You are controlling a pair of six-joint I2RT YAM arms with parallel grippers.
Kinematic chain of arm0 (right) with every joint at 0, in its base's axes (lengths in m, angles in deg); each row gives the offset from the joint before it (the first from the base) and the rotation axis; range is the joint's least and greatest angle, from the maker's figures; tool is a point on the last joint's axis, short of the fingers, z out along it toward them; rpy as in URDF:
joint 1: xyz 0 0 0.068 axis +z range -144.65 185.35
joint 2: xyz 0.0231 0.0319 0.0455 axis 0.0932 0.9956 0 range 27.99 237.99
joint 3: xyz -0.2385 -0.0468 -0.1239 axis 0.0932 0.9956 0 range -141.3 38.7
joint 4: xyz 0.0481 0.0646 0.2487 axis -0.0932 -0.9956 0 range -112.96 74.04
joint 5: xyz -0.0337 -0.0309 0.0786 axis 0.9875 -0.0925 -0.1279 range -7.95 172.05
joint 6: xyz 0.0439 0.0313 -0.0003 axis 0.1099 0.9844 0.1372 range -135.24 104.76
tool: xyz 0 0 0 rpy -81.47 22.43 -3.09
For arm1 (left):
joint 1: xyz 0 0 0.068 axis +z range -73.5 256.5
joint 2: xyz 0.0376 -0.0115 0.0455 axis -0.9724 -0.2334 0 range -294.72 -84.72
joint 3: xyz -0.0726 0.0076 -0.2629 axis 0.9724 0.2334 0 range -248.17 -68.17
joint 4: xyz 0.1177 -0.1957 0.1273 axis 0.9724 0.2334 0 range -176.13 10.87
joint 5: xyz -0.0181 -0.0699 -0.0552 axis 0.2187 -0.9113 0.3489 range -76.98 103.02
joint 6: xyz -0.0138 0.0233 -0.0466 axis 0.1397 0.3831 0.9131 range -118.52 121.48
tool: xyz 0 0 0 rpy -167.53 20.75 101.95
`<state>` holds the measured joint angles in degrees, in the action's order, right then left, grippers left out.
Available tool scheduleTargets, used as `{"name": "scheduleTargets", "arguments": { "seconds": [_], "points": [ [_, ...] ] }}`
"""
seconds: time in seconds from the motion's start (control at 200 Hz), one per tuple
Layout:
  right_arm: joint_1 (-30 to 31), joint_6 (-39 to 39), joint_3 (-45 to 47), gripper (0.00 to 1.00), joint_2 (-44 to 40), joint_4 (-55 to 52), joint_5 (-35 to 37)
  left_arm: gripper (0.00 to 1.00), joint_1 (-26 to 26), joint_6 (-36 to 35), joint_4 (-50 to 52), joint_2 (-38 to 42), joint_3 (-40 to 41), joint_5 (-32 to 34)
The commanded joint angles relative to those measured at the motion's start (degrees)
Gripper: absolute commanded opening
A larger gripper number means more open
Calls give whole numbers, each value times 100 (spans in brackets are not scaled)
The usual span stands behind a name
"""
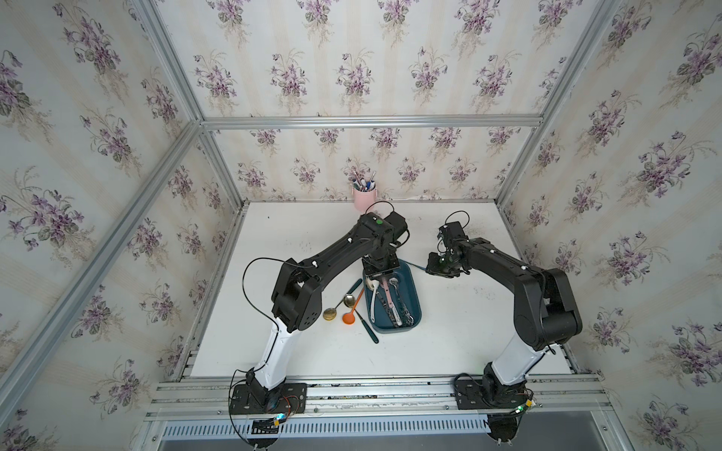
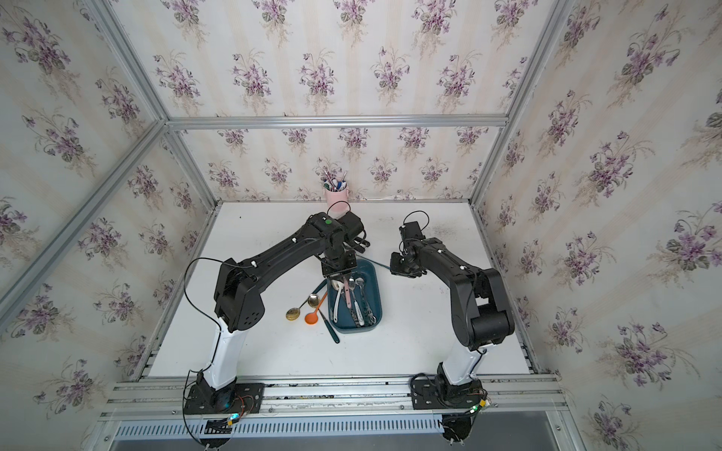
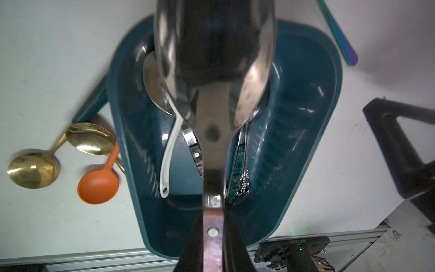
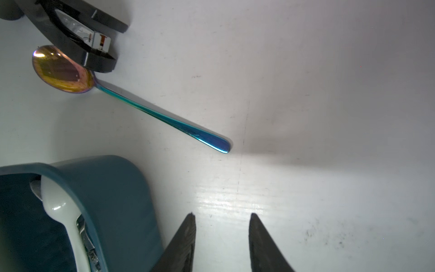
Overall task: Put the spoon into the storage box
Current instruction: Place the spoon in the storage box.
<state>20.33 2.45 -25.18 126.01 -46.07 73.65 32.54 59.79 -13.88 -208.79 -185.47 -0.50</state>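
Steel spoon (image 3: 213, 94) with pink handle is clamped in your left pincer (image 3: 213, 221) directly over the storage box (image 3: 306, 117), long axis along the box's length, so lowering straight and releasing looks enough; your right pincer (image 4: 222, 216) hangs apart, empty, beside the box.

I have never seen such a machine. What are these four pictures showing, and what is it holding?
These are two robot arms at a white table. Two pictures look down from above; the other two come from a camera on each wrist. The left gripper is shut on a steel spoon over the blue storage box, which holds several spoons. The right gripper is open and empty, near a rainbow-coloured spoon. Two gold spoons and an orange spoon lie beside the box.
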Motion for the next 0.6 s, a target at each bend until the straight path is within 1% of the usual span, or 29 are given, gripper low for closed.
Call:
{"name": "scheduleTargets", "arguments": {
  "seconds": [0.0, 0.09, 0.305, 0.4, 0.52, 0.594],
  "points": [
    [-4, -29, 127, 40, -152, 73, 42, 6, -132, -44, -22, -29, 179, -72],
    [-4, -29, 312, 40, -305, 117, 41, 6, -228, 52, -130, -63, 359, -190],
    [-4, 13, 728, 40, -660, 247, -2, 6, -292, 138, -397, -87, 695, -128],
    [-4, 59, 869, 40, -766, 310, -98, 7, -273, 152, -449, -216, 702, -138],
    [-4, 92, 1010, 40, -859, 408, -213, 9, -275, 147, -459, -477, 650, -393],
    [-2, 109, 1064, 40, -899, 435, -245, 10, -264, 158, -445, -580, 603, -356]
  ]
}}
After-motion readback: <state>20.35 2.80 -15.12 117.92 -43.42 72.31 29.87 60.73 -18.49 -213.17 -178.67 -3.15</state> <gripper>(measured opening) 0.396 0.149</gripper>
